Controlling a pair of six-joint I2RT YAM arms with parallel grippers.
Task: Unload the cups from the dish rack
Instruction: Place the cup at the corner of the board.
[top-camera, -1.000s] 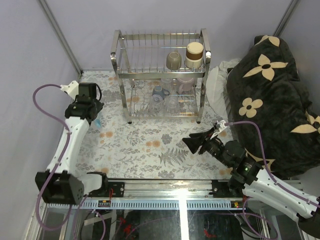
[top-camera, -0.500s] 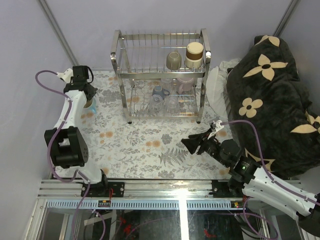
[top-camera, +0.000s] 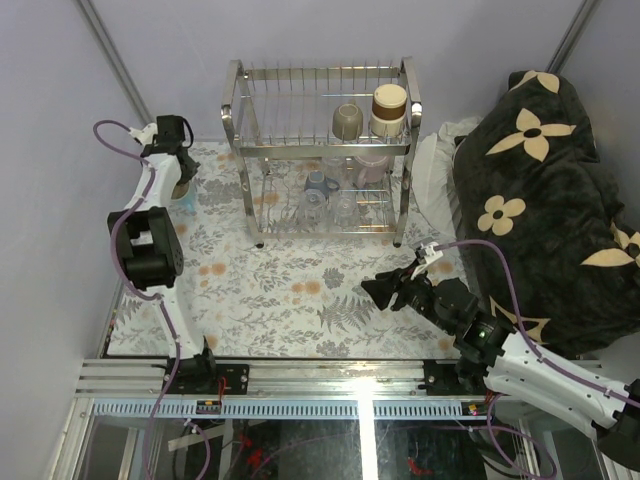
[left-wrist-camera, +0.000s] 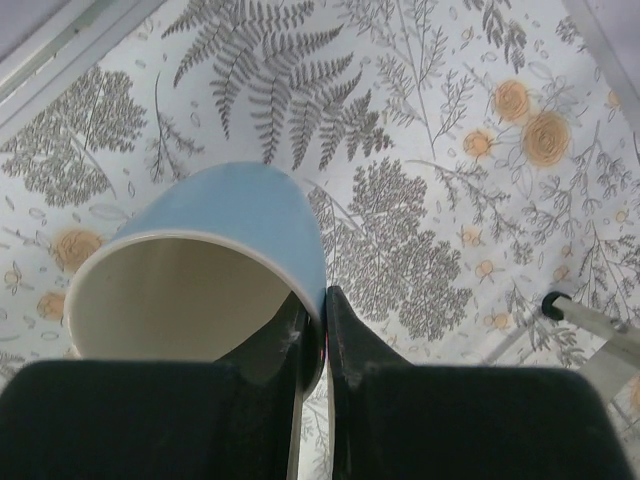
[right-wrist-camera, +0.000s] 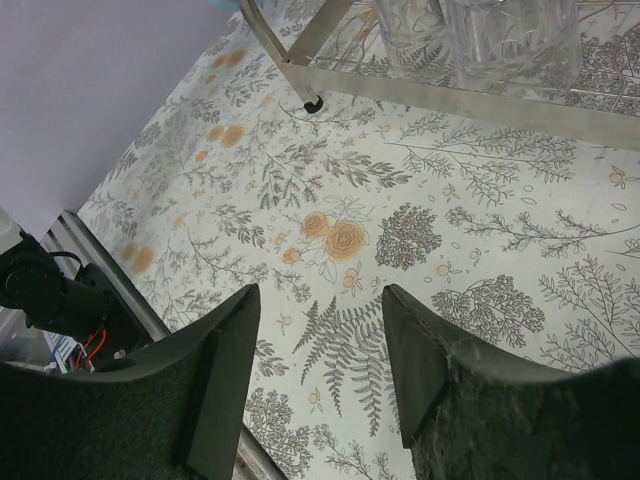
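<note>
You had one cup out: your left gripper (left-wrist-camera: 322, 300) pinched the light blue mug (left-wrist-camera: 230, 215) by its rim at the table's (top-camera: 280, 290) far left. Your right gripper (right-wrist-camera: 320, 296) hung parted and empty, near right. The olive-grey mug (top-camera: 347, 121), brown-and-cream cup (top-camera: 389, 108) and others sat in the dish rack (top-camera: 232, 110), left to unload.

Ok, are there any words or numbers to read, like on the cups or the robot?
No words or numbers can be read anywhere. The light blue mug is plain, the cups in the dish rack show no writing I can make out, and the tablecloth and the dark blanket carry only flower patterns.
</note>
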